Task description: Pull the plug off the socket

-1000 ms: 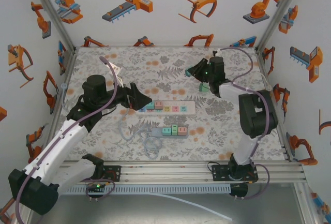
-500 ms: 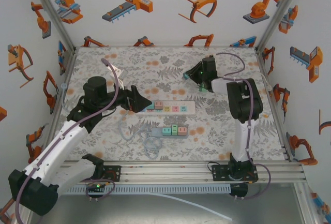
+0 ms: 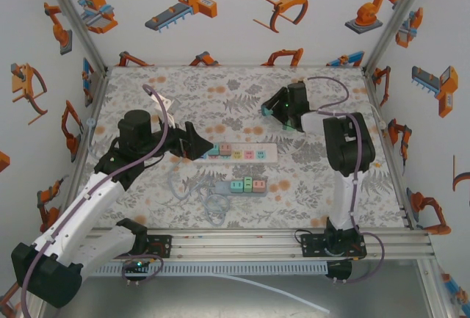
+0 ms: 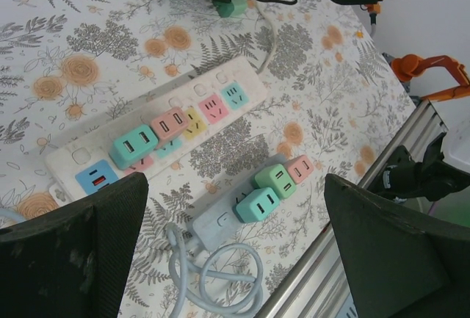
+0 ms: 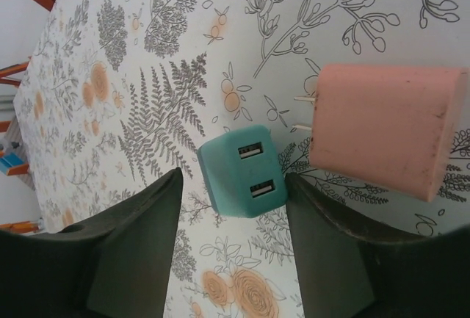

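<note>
While my right gripper (image 5: 233, 186) stands with fingers apart on either side of it, the teal USB charger (image 5: 242, 171) lies on the tablecloth well beyond the white power strip (image 3: 263, 153), just beside a pink charger (image 5: 382, 131). My left gripper (image 3: 198, 142) hovers spread wide over the strip's left end.

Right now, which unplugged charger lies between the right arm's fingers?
The teal charger with two USB ports. The pink charger lies beside it, outside the fingers, prongs showing.
</note>
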Tool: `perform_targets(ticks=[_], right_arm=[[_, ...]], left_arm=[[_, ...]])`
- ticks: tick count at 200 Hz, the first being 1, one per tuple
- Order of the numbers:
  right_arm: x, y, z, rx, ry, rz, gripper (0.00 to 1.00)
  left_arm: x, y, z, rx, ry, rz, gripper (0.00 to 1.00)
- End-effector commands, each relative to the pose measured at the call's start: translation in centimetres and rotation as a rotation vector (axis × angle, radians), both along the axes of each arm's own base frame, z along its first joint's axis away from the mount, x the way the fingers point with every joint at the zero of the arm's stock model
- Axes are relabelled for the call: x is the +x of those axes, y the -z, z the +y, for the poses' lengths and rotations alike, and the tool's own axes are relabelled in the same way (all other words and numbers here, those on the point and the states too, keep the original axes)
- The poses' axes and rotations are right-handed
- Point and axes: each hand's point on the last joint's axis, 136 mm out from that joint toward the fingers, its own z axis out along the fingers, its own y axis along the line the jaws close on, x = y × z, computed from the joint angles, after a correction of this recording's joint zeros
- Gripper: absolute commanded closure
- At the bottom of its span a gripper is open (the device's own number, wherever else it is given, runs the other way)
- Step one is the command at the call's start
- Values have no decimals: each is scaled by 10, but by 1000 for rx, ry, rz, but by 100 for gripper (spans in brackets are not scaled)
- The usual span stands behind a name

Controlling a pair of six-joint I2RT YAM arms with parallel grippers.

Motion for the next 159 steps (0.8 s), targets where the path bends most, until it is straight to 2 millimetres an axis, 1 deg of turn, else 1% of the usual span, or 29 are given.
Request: perform_targets(ticks=[1, 20, 44, 76, 97, 115, 131, 143, 159], right_arm=[[-4, -28, -2, -30, -6, -59, 45], [-8, -41, -6, -33, -4, -78, 45], [-15, -63, -10, -38, -7, -115, 45], [-25, -106, -8, -23, -41, -209, 45], [-33, -143, -5, -33, -78, -306, 45], [-44, -177, 3, -93, -141, -414, 45], [-58, -205, 16, -209, -220, -529, 45], [-70, -224, 29, -313, -300, -627, 45], [-90, -240, 52, -455, -429, -755, 45]], left_arm=[[-3, 5, 2, 20, -5, 4, 3], [-2, 6, 5, 25, -20, 4, 3], [2, 8, 9, 37, -58, 12, 3], [15, 19, 27, 85, -186, 40, 3], [22, 24, 37, 99, -260, 48, 3], [28, 30, 49, 121, -338, 65, 3], [33, 36, 60, 146, -414, 82, 3], [38, 43, 69, 169, -473, 102, 3], [43, 52, 80, 196, -535, 130, 3]])
